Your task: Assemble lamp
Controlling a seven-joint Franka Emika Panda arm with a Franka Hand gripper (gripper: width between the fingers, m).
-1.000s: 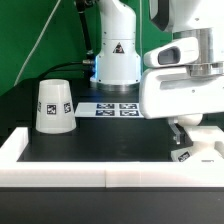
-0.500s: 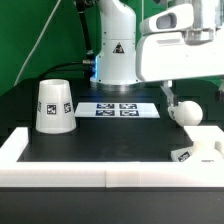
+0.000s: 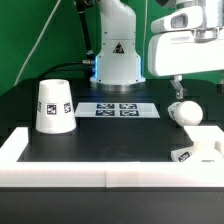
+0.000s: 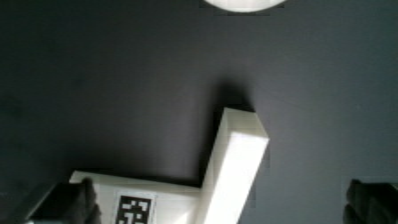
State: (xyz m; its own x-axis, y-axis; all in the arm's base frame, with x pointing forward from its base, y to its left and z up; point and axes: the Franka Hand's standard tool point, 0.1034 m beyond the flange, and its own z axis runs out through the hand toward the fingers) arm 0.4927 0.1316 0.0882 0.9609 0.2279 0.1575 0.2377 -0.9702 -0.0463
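Gripper: the gripper (image 3: 177,90) hung under the bulky white arm (image 3: 188,55) at the exterior view's right, just above the bulb. In the wrist view its two dark fingers (image 4: 57,205) stood wide apart, released, with nothing clamped.
Bulb: the bulb (image 3: 186,112) was round and white and lay on the black table (image 3: 100,135) at the exterior view's right. It was beyond the base and near the end of the marker board. The neck could not be made out. In the wrist view only a cut-off round edge of it showed, well clear of the fingers.
Base: the base (image 3: 200,145) was low and white and sat at the exterior view's right, just beside the front rail. One square tag faced the camera.
Shade: the shade (image 3: 55,105) stood at the exterior view's left with its narrow end up. Tags showed on its wall. It was well apart from the bulb and the base.
Marker board: the marker board (image 3: 120,108) lay flat near the middle of the table, between the shade and the bulb and touching neither.
Rail: the white rail (image 3: 60,162) ran along the table's near edge.
Wrist view: a white ridge (image 4: 231,170) with a tagged face beside it lay between the fingers over the dark table. It was too blurred to tell which part it was.
Backdrop: a white pedestal (image 3: 118,55) with a triangle sign stood behind the marker board.
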